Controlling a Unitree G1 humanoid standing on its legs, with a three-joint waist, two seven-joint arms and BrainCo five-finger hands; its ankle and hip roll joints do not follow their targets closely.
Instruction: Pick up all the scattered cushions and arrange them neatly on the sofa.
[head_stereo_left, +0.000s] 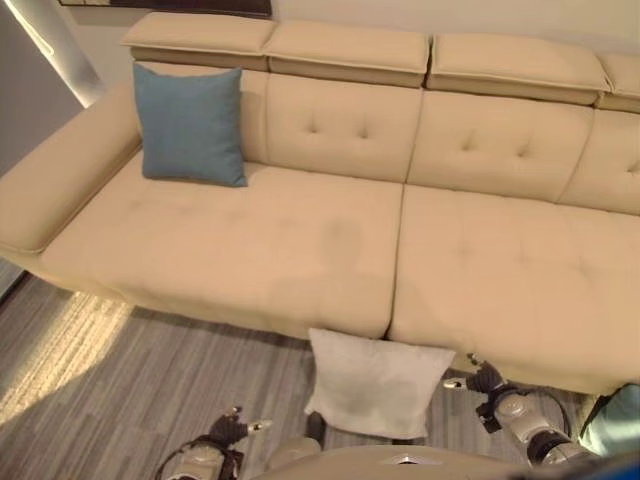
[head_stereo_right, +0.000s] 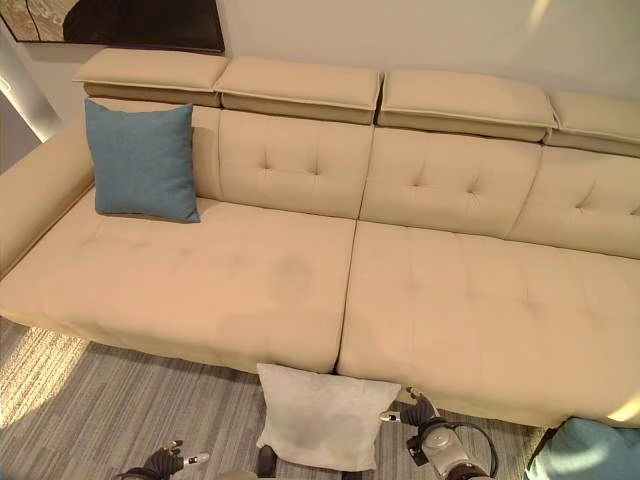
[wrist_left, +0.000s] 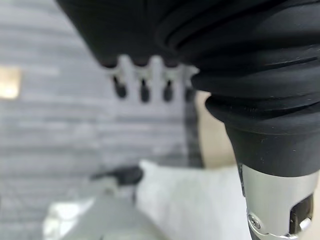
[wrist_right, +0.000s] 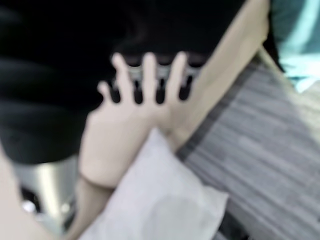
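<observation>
White cushion (head_stereo_left: 375, 385) lay on floor (head_stereo_left: 150, 370) against sofa (head_stereo_left: 300, 250) front, between my left hand (head_stereo_left: 228, 430) and right hand (head_stereo_left: 485, 380); both fingers relaxed, empty. Blue cushion (head_stereo_left: 190, 125) upright on sofa.

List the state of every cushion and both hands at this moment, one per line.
blue cushion: upright on the sofa, leaning on its backrest.
white cushion: on the floor, propped against the sofa front.
teal cushion: on the floor, partly visible.
left hand: open, empty.
right hand: open, beside the white cushion.
</observation>
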